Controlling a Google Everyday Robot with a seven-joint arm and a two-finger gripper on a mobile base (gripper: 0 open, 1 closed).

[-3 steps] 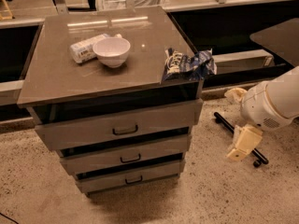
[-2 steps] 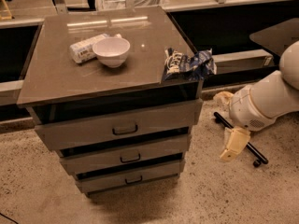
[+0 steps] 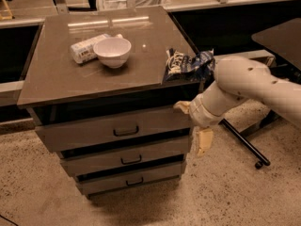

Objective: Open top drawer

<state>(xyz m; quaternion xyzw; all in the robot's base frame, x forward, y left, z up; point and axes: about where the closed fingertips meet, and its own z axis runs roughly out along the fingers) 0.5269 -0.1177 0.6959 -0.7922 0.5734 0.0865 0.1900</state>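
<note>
The top drawer (image 3: 113, 128) is the widest grey front under the cabinet top, with a small dark wire handle (image 3: 126, 132) at its centre. Its front stands out a little from the cabinet, with a dark gap above it. My gripper (image 3: 193, 125) is at the drawer's right end, well to the right of the handle. It is open and empty: one cream finger (image 3: 181, 106) lies at the drawer's upper right corner and the other finger (image 3: 203, 142) hangs lower, beside the cabinet.
Two narrower drawers (image 3: 129, 159) sit below. On the brown cabinet top (image 3: 56, 84) are a white bowl (image 3: 113, 51), a bottle lying on its side (image 3: 84, 48) and a blue snack bag (image 3: 189, 65) at the right edge. A black wheeled leg (image 3: 244, 145) crosses the floor to the right.
My arm has swung left from beside the cabinet, bringing the gripper up against the right end of the top drawer. The drawers and the objects on top have not moved.
</note>
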